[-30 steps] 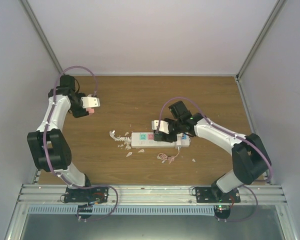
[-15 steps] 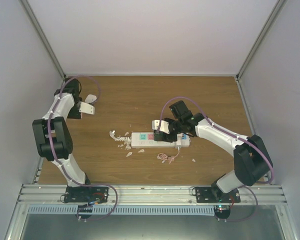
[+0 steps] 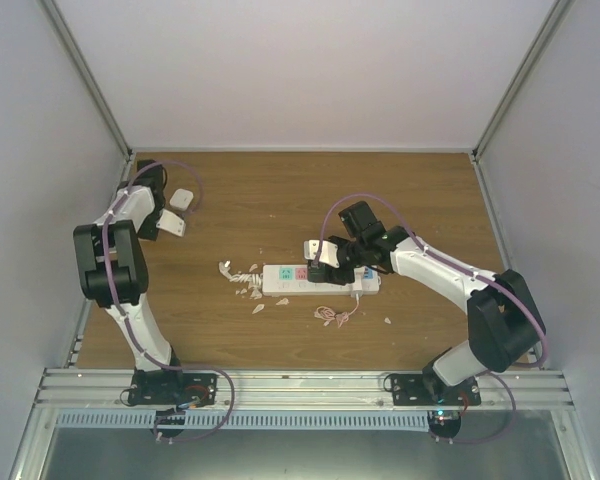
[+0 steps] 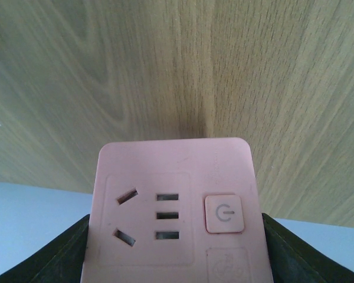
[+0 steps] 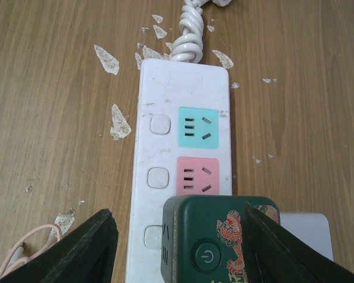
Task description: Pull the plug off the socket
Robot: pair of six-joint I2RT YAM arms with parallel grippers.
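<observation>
Left gripper clamps pink plug; right gripper stands open over green plug.

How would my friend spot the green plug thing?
Find the long white socket in the middle of the wooden table. The green adapter sits on it beside the pink outlet; only it is dark green, with a round power button.

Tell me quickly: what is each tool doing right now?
Left tool: closed on the pink adapter.
Right tool: over the green adapter on the power strip; whether it grips cannot be told.
</observation>
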